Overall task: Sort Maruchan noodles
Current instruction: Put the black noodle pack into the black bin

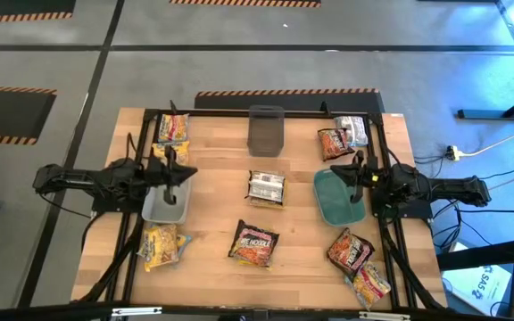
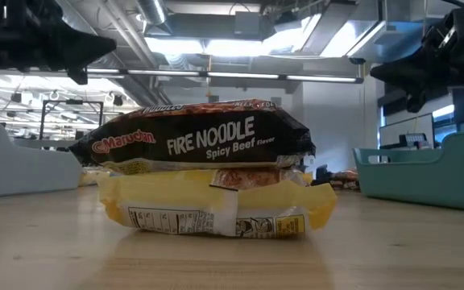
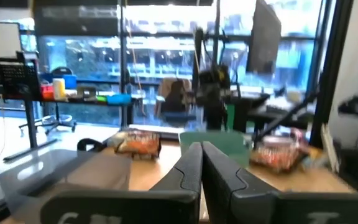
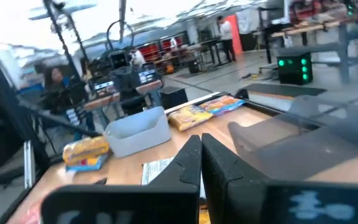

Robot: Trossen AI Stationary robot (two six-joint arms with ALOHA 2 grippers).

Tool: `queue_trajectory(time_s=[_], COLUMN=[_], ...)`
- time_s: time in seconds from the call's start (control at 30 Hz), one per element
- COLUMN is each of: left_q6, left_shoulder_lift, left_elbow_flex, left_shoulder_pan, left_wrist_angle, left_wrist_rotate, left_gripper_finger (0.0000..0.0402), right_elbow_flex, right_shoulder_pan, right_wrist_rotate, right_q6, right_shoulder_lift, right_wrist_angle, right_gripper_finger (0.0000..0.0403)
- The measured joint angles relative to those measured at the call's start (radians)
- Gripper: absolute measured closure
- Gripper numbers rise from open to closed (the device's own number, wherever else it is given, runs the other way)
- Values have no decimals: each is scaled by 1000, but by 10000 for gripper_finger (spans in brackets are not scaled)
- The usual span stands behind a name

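Several Maruchan packets lie flat on the wooden table: yellow ones at the far left and near left, a silver one in the middle, and a dark red one toward the near edge, which fills the low view. Red and silver packets lie at the far right, red and yellow ones at the near right. My left gripper hangs shut above a grey bin. My right gripper hangs shut above the green dish.
A clear grey bin stands at the middle of the far edge. A black frame runs along the table's far side and down both flanks. Bare wood lies between the middle packets and the two containers. The right wrist view shows the grey bin across the table.
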Motion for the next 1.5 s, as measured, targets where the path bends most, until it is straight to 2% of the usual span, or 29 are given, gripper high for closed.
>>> queue_trajectory(time_s=[0.4,0.47,0.57,0.67,0.9,1.17,1.33,1.5], left_q6=[3,10,23,22,2,-18,-48,-57], left_shoulder_lift=[44,75,151,248,528,822,930,997], left_elbow_flex=[0,0,0,14,159,354,410,427], left_shoulder_pan=[0,5,23,39,50,32,16,0], left_wrist_angle=[30,53,146,246,264,267,268,269], left_wrist_rotate=[-54,-93,-99,-44,-35,4,14,14], left_gripper_finger=[401,401,401,401,401,401,401,401], right_elbow_flex=[0,0,0,0,0,0,7,76], right_shoulder_pan=[0,0,0,0,0,0,0,0], right_wrist_rotate=[26,43,53,20,17,15,-41,-64], right_q6=[-54,-58,-58,-68,-82,-55,-43,-23], right_shoulder_lift=[0,24,92,154,336,456,502,570], right_wrist_angle=[4,11,28,120,242,328,391,373], right_gripper_finger=[403,403,403,403,396,350,307,261])
